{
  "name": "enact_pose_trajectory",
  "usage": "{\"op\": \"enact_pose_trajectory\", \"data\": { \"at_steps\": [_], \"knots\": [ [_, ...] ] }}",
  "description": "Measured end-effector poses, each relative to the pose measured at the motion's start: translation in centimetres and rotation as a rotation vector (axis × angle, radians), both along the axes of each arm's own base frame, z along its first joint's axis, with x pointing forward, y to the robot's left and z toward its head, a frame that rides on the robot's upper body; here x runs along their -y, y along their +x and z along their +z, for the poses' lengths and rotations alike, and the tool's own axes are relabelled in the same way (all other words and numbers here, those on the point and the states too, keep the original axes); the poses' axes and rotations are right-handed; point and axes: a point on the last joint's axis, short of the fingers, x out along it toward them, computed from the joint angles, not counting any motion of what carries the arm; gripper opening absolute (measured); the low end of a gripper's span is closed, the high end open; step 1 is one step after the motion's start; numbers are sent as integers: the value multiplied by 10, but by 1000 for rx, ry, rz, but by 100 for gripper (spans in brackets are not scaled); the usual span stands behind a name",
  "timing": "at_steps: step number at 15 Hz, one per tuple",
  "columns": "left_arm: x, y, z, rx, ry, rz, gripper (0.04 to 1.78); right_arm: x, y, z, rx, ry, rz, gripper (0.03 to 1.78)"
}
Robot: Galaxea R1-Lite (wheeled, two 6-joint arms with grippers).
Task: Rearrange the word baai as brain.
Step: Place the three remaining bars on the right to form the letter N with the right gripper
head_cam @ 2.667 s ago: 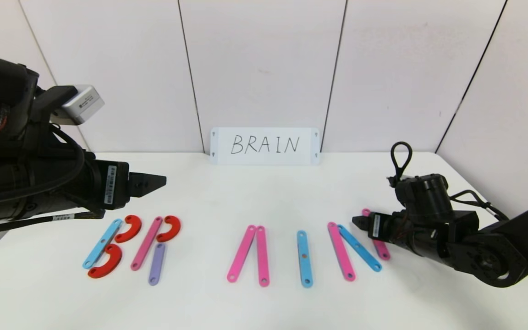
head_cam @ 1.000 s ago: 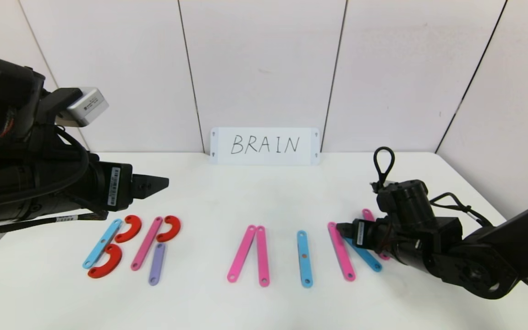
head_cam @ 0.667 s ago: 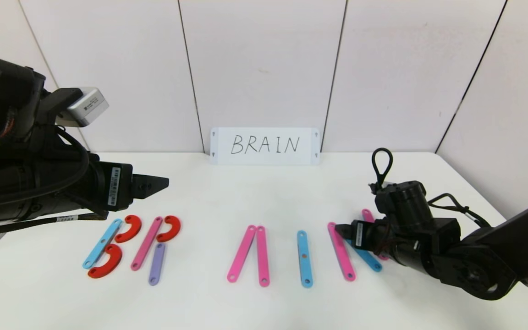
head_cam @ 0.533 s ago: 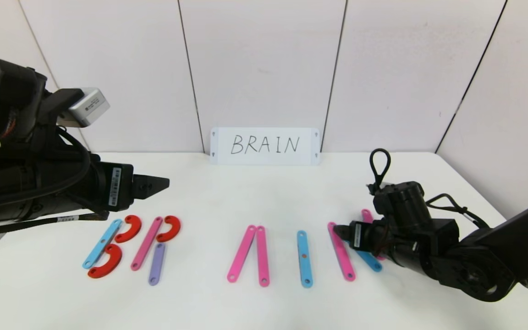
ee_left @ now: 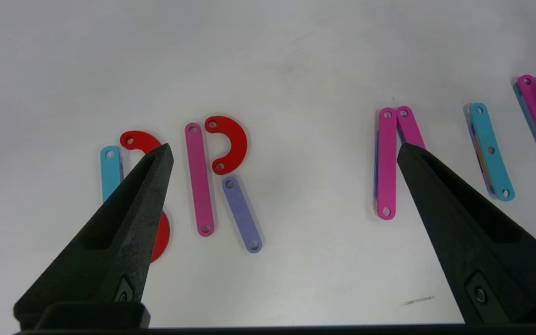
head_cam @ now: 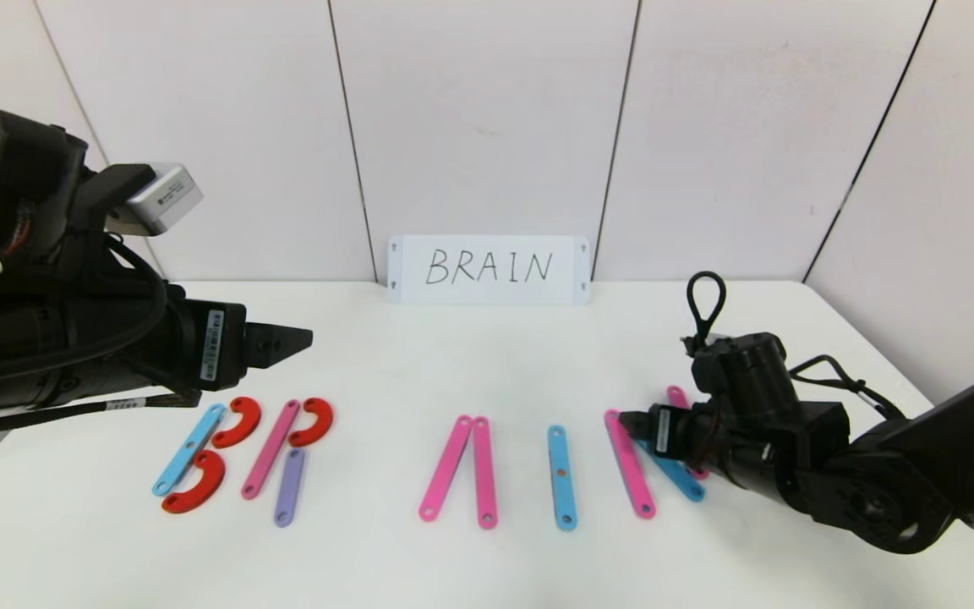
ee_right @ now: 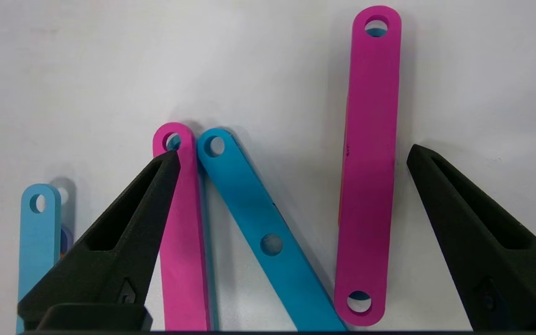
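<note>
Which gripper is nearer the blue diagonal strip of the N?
Right. The right gripper hangs open directly over the blue diagonal strip, with the N's pink strips beside it. The left gripper, also open, hovers far across the table, above the B and R.

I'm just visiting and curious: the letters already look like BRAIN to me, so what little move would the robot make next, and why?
Probably lift the right tool straight up and away. It hangs open and empty low over the N, whose three strips already lie in shape, so pulling sideways could knock them.
</note>
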Motion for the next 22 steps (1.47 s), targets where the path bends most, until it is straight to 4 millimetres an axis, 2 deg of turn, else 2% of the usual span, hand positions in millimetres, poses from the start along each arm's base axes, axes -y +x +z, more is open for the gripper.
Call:
{"op": "enact_pose_trajectory", "data": {
  "at_steps": [7,13,22],
  "knots": [
    [0,0,0,0,0,-1,169,21,30,14,67,28,-96,170],
    [0,0,0,-1,0,-1,169,8,41,0,41,19,-73,170],
    [0,0,0,-1,0,0,169,-9,33,-10,15,6,-23,170]
  ]
}}
